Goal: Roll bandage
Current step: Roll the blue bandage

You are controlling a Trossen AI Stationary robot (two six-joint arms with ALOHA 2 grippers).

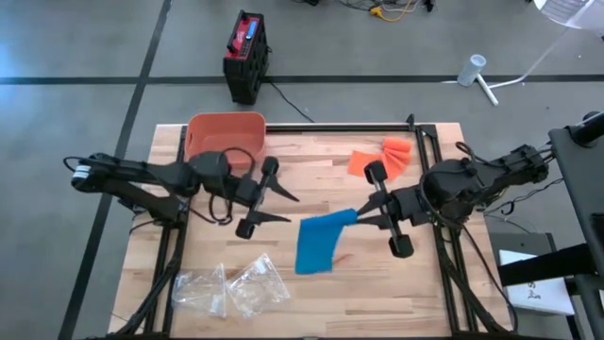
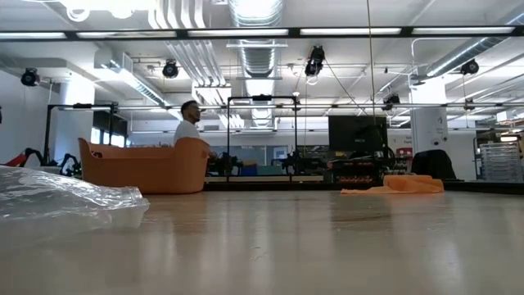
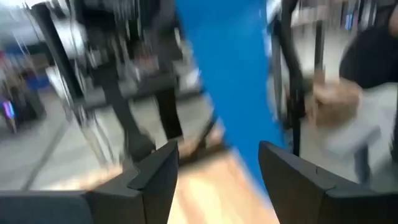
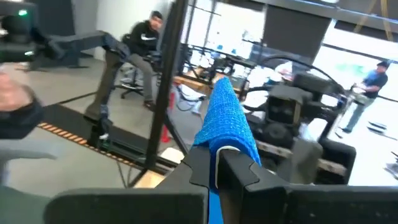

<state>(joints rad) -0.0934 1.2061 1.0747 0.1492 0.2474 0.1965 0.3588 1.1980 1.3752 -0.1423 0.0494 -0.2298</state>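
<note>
A: From above, is the bandage [image 1: 319,243] rolled?

B: No; it hangs flat near the tabletop [image 1: 377,293] centre, its two o'clock corner pinched in the shut right tool [image 1: 363,215].

A: Wrist views?

B: The left tool [image 3: 217,163] gapes empty; rolling remains.

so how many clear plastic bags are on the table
2, side by side at the table's near left corner: one plastic bag further left, the other plastic bag beside it toward the blue bandage. None seems hidden.

The bandage [image 1: 319,244] hangs above mid-table between both grippers. The tub [image 1: 225,134] sits back left, cloths [image 1: 379,156] back right, bags [image 1: 231,286] front left.
</note>
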